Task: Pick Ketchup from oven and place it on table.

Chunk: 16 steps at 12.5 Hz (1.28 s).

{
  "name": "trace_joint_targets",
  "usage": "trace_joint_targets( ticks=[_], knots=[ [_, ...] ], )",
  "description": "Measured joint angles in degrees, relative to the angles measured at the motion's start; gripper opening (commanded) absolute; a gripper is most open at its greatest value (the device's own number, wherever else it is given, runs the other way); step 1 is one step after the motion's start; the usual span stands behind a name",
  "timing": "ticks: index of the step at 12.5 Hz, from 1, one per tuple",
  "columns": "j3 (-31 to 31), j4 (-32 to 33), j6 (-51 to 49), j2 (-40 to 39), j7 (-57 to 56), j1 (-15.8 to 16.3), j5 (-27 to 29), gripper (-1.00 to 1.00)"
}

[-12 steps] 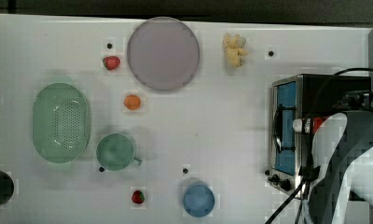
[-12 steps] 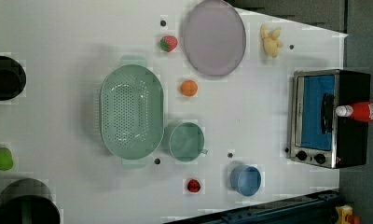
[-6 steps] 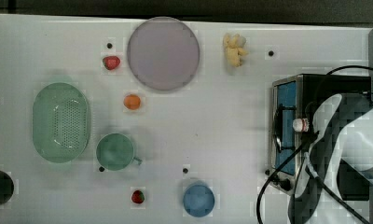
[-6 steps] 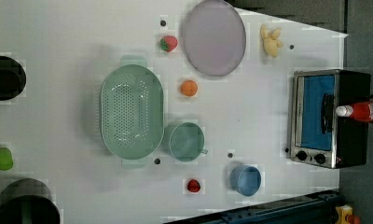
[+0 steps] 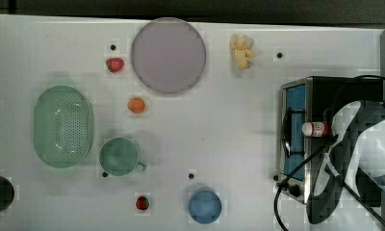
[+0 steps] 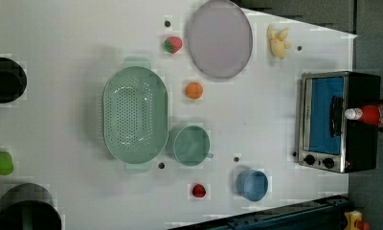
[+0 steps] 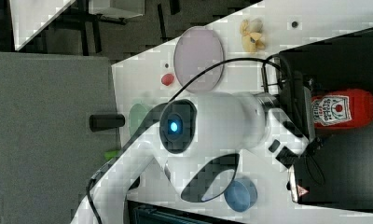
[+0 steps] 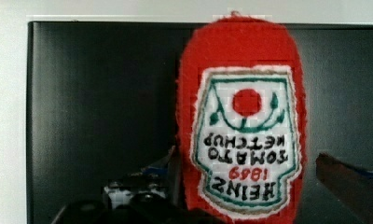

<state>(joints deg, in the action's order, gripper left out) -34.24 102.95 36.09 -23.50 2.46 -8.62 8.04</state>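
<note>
Compared with a second ago, the white arm (image 5: pixel 359 159) reaches further up the right side of the top view, now covering more of the oven (image 5: pixel 325 91) roof and closing on the Ketchup (image 5: pixel 314 129); the bottle and everything on the table (image 5: pixel 229 144) have stayed where they were.

The Ketchup lies on its side on the black roof of the oven (not inside it), white cap pointing toward the glass door, at the right edge of the top view and the left view. In the wrist view its label fills the centre of the frame, the red body running over the oven's dark top. The gripper (image 8: pixel 250 205) stands wide open, one dark finger (image 8: pixel 348 179) showing in the lower right of the wrist view beside the bottle, not touching it.

Edges: the oven sits near the table's right border in the top view, knobs toward the lower right. Open white surface lies left of the oven door across the frame's centre. Further left in the top view stand a purple plate (image 5: pixel 168 55), an orange fruit (image 5: pixel 136 105), a green cup (image 5: pixel 119 156), a green colander (image 5: pixel 63 126), a blue cup (image 5: pixel 205 206), and two strawberries (image 5: pixel 115 64).
</note>
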Motion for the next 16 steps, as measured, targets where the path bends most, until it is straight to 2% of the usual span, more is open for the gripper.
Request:
trace_joint_targets(
  ticks=[1, 2, 4, 5, 9, 12, 16],
  knots=[
    [-0.03, -0.34, 0.31, -0.41, 0.03, -0.25, 0.79, 1.0],
    [0.14, -0.56, 1.31, -0.5, 0.03, -0.33, 1.11, 0.9],
    [-0.28, -1.4, 1.04, -0.98, 0.03, -0.13, 1.78, 0.42],
    [-0.78, -1.23, 0.98, -0.98, 0.03, 0.2, 2.23, 0.27],
    [-0.67, -1.62, 0.14, -1.18, -0.04, 0.15, 1.82, 0.27],
    [0.0, -4.64, -6.38, -0.48, 0.01, 0.18, 2.37, 0.27],
    [1.18, -7.05, -15.78, 4.36, -0.13, 3.63, 2.46, 0.27]
  ],
)
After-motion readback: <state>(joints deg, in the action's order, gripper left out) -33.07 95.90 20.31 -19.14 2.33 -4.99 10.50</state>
